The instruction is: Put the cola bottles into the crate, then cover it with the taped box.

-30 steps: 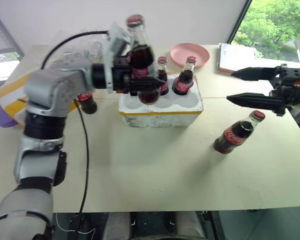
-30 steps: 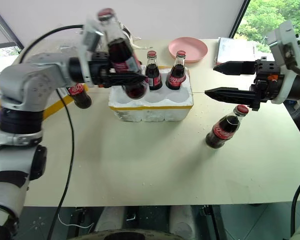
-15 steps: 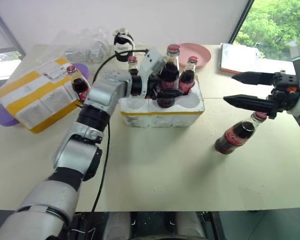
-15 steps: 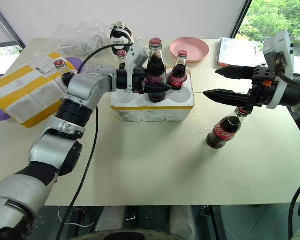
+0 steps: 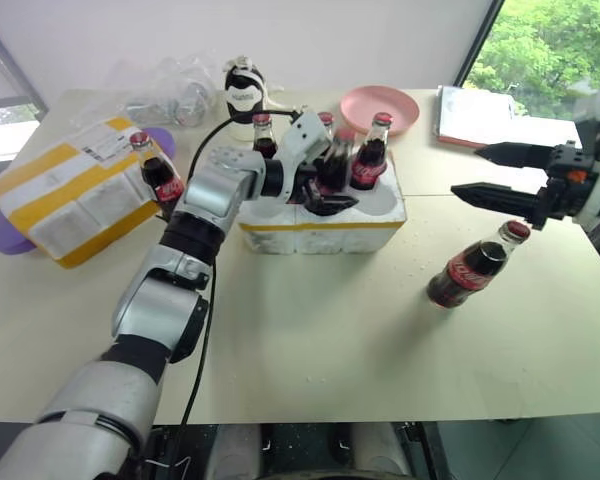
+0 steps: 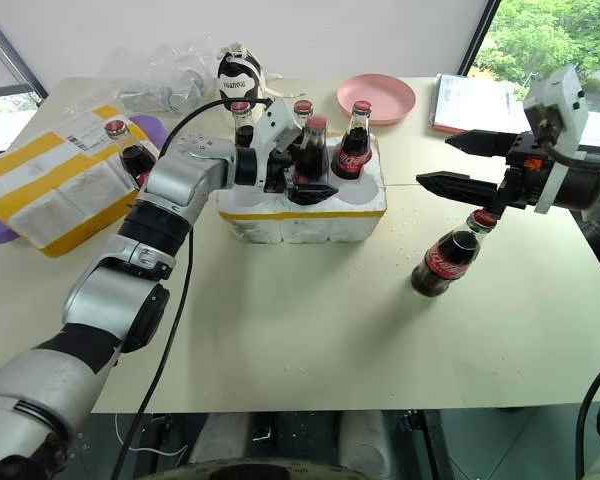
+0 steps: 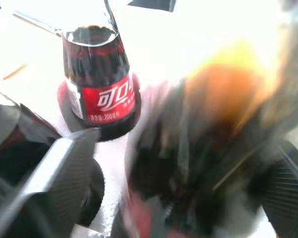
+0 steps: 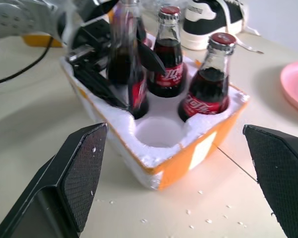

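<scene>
The left claw [image 6: 302, 175] sits at the crate [image 6: 302, 214], its black fingers spread wide on either side of a cola bottle [image 6: 311, 152] that stands in a middle hole, so the grip looks released. Three more bottles stand in the crate's holes: one at the back left [image 6: 242, 122], one behind [image 6: 302, 110], and one on the right side [image 6: 356, 140]. Over on the right, the right claw [image 6: 458, 163] hangs open, just above a bottle [image 6: 447, 256] standing on the worktop [image 6: 310, 330], not touching it. Another bottle [image 6: 132, 153] stands beside the taped box [image 6: 50, 185], which lies tilted at the worktop's left end, well apart from the crate.
</scene>
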Action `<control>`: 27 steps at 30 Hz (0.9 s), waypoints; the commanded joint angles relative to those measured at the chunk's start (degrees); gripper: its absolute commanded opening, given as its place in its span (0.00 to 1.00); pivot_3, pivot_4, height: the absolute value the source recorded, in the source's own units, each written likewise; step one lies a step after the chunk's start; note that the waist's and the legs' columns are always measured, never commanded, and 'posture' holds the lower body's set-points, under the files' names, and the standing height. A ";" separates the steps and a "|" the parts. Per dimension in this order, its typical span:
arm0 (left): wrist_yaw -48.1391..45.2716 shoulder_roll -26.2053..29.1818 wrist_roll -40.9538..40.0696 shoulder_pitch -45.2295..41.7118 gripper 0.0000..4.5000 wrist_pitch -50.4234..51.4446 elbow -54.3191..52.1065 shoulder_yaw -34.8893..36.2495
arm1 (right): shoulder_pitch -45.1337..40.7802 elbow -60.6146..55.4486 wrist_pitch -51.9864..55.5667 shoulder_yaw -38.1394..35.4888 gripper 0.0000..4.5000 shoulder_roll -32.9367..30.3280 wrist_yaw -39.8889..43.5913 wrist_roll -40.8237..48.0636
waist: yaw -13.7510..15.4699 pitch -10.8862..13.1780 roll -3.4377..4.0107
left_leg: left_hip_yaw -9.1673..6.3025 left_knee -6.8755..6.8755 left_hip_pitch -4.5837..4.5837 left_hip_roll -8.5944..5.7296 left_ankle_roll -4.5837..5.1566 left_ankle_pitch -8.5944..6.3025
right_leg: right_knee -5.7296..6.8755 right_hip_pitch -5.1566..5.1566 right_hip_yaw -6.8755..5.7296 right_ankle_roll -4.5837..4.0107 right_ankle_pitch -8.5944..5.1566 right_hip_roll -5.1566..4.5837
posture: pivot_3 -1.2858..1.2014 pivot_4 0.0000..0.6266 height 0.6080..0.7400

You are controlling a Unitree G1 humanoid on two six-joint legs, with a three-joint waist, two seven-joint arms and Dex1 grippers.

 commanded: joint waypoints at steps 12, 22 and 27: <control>4.38 16.89 -22.95 14.33 0.99 31.79 -49.03 22.09 | -4.86 3.76 -2.91 2.70 1.00 1.95 0.80 -3.33 | 0.10 -0.01 0.02 | -0.05 0.00 0.00 0.03 -0.30 0.17 | 0.07 -0.01 0.02 0.01 0.00 0.00 | 0.52 0.24 1.00; 24.62 28.52 -14.35 41.53 0.99 35.47 -58.29 36.59 | -8.13 8.44 -5.17 5.26 1.00 3.27 3.16 -6.07 | -0.86 0.00 0.00 | -0.09 -0.03 0.22 0.01 -0.34 0.20 | 0.05 0.25 0.01 0.00 -0.02 0.00 | 0.52 0.24 1.00; 34.10 22.46 -10.28 41.17 0.99 29.43 -54.26 36.28 | -9.94 9.48 -5.46 6.02 1.00 3.43 4.39 -7.05 | -0.17 -0.01 0.01 | -0.10 -0.01 0.21 -0.01 -0.34 0.20 | 0.04 0.27 0.01 -0.01 -0.01 0.00 | 0.52 0.24 1.00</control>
